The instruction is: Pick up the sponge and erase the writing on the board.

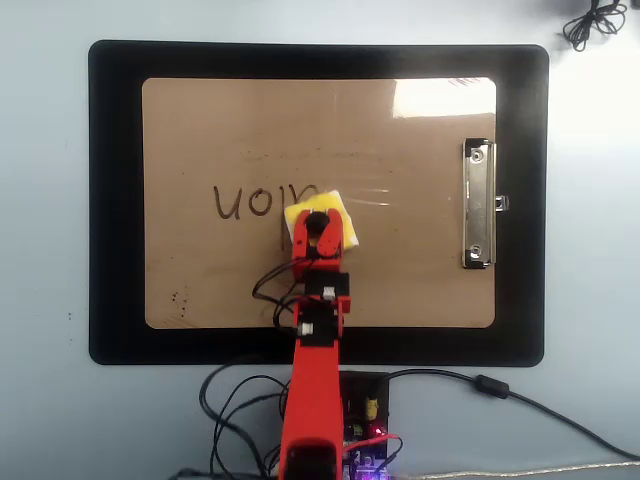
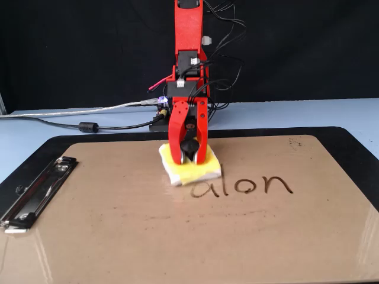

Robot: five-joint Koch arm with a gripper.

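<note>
In the overhead view, the writing (image 1: 262,202) lies left of centre on the board (image 1: 420,270). At centre, the sponge (image 1: 338,222) rests flat beside the letters; the end effector (image 1: 318,228) grips its black knob.

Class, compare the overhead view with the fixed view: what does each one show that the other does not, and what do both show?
Only the overhead view shows the whole black mat around the board and a coiled cable on the table's far corner.

Only the fixed view shows the black backdrop behind the arm, and the writing right way up, reading "alon".

Both show the red hand shut on the sponge's black knob, the sponge resting on the board beside the writing, and the metal clip at one short edge.
</note>
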